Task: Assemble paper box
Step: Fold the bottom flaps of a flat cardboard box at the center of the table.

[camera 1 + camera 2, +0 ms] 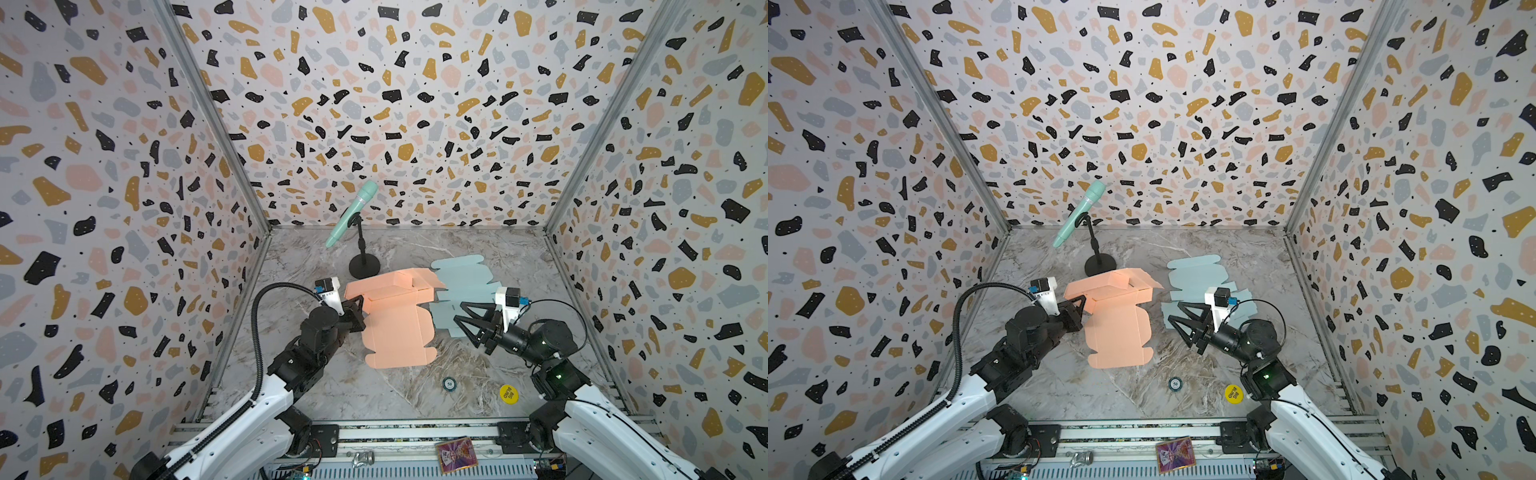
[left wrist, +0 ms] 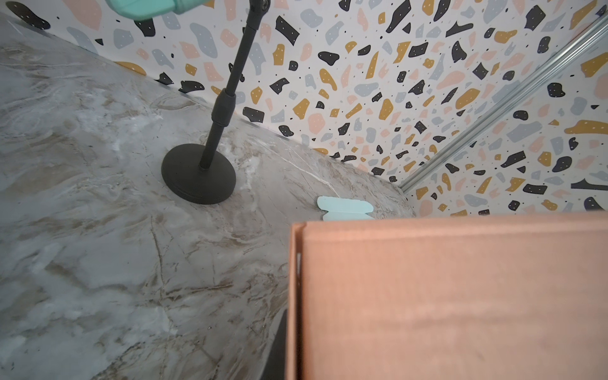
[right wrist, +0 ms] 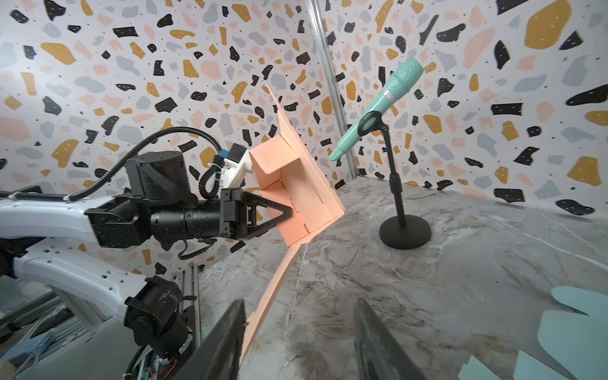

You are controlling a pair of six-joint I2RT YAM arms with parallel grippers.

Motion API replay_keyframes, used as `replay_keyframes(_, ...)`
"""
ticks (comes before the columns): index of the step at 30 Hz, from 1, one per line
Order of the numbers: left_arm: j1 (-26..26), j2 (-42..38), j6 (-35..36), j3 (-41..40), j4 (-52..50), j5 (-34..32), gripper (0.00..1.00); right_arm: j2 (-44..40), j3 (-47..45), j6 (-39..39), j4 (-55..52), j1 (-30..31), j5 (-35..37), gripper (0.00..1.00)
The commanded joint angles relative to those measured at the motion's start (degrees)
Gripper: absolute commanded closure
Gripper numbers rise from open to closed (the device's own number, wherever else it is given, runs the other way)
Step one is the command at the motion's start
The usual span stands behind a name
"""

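A half-folded orange paper box point(image 1: 395, 332) point(image 1: 1117, 336) is held up above mid-table, its far end folded up into walls and its near panels hanging down off the marble. My left gripper point(image 1: 359, 307) point(image 1: 1081, 305) is shut on the raised left wall of the box. That wall fills the lower right of the left wrist view as an orange panel point(image 2: 454, 296). The right wrist view shows the left gripper point(image 3: 289, 212) pinching the upright box point(image 3: 296, 184). My right gripper point(image 1: 458, 311) point(image 1: 1174, 312) point(image 3: 301, 302) stands open and empty just right of the box, apart from it.
A flat light-blue box blank point(image 1: 461, 278) point(image 1: 1198, 274) point(image 3: 575, 329) lies under and behind my right gripper. A teal microphone on a black stand point(image 1: 364, 266) point(image 2: 199, 174) stands just behind the box. A poker chip point(image 1: 449, 383) and a yellow disc point(image 1: 508, 393) lie near the front.
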Motion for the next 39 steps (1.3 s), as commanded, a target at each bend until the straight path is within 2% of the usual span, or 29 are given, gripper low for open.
replay_keyframes(1,0.21,-0.44,0.57,2.08,0.81,3.56,0.98,3.71,0.49,2.19,9.22,-0.05,-3.94,0.46)
replay_keyframes(8,0.21,-0.24,0.56,1.42,3.03,6.79,0.98,11.4,2.73,1.55,14.85,2.69,-3.75,0.47)
replay_keyframes(23,0.24,0.19,0.82,0.4,5.18,10.7,0.98,20.35,6.06,1.79,22.51,7.08,-2.28,0.47)
replay_keyframes(27,0.21,-0.25,0.79,0.14,5.19,10.41,0.97,20.53,6.16,2.17,23.39,7.88,-2.32,0.48)
replay_keyframes(33,0.27,-0.04,0.96,0.31,4.71,10.01,0.97,13.51,4.99,1.3,16.72,7.74,0.18,0.45)
replay_keyframes(39,0.26,0.45,2.54,0.4,3.35,9.83,0.97,11.25,7.86,1.58,6.51,3.14,0.2,0.45)
